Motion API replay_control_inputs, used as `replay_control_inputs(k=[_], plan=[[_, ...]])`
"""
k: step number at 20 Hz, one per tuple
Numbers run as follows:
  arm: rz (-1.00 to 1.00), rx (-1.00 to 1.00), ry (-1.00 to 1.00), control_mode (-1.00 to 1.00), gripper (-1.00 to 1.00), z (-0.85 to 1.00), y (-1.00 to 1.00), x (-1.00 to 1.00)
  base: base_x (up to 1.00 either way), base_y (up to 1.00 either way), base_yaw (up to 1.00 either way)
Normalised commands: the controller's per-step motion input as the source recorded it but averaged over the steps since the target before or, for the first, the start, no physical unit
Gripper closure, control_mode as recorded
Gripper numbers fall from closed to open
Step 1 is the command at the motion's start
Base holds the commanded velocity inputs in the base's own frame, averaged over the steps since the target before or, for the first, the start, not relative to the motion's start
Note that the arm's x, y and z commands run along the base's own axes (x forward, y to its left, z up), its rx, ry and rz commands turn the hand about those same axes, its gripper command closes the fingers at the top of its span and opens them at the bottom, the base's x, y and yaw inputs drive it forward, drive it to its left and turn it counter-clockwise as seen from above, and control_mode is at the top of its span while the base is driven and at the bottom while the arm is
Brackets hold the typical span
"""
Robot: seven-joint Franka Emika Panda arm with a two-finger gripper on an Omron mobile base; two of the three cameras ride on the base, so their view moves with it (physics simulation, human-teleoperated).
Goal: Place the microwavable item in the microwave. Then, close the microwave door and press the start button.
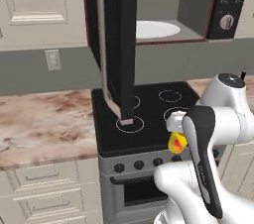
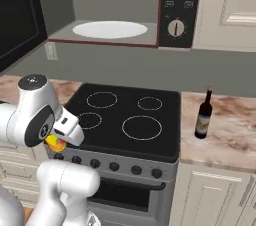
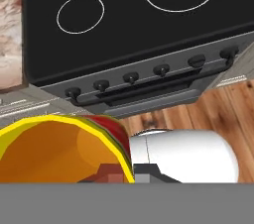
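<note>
Yellow cup (image 1: 177, 142) is clamped in the claw (image 1: 174, 130), low at the stove's (image 2: 131, 120) front edge. Microwave (image 2: 115, 17) cavity is seen well above and beyond it, door (image 1: 115, 44) swung open.

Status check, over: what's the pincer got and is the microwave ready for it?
Pincer shut on yellow cup, low at the stove's front edge. Microwave door open, white plate bare. Bottle aside on the counter, nothing blocking.

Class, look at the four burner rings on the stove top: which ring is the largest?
The largest burner ring is the front one on the side toward the dark bottle. The other three rings are clearly smaller, including the small rear ring directly behind it.
</note>
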Motion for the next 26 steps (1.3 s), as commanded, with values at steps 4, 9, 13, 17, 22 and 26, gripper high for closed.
replay_control_inputs(k=[4, 9, 13, 17, 22, 26], plan=[[0.00, 0.00, 0.00, 1.00, 1.00, 0.00, 0.00, 0.00, 0.57, -0.03, 0.10], [0.00, 0.00, 0.00, 1.00, 1.00, 0.00, 0.00, 0.00, 0.58, -0.10, 0.10], [0.00, 0.00, 0.00, 1.00, 1.00, 0.00, 0.00, 0.00, 0.44, -0.06, 0.06], [0.00, 0.00, 0.00, 1.00, 1.00, 0.00, 0.00, 0.00, 0.07, 0.00, 0.01], [0.00, 0.00, 0.00, 1.00, 1.00, 0.00, 0.00, 0.00, 0.00, 0.00, 0.00], [0.00, 0.00, 0.00, 1.00, 1.00, 0.00, 0.00, 0.00, -0.03, -0.01, -0.07]])
